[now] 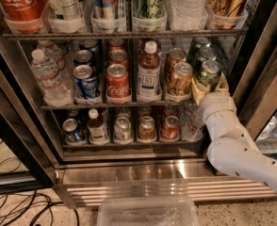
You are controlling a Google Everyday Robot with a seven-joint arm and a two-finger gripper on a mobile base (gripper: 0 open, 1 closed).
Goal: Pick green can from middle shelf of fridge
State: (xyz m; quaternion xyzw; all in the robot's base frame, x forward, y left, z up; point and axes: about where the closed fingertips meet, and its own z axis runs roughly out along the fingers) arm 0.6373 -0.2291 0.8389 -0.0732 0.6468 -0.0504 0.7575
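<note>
Three dark green cans stand in a lane at the right end of the middle shelf (82, 106) of the fridge (143, 171). The front green can (209, 73) has a silver top, and the other two (202, 54) line up behind it. My gripper (209, 89), tan at the tip of a white arm (232, 145), reaches in from the lower right. It sits at the lower part of the front green can, against the shelf's front rail. The can's lower half is hidden behind the gripper.
Gold-bronze cans (180, 80) stand just left of the green lane, then a brown bottle (149, 72), red Coca-Cola cans (118, 81), blue cans (85, 79) and water bottles (46, 76). The black door frame (265, 79) is close on the right. A clear plastic bin (148, 211) and cables (16, 206) lie on the floor.
</note>
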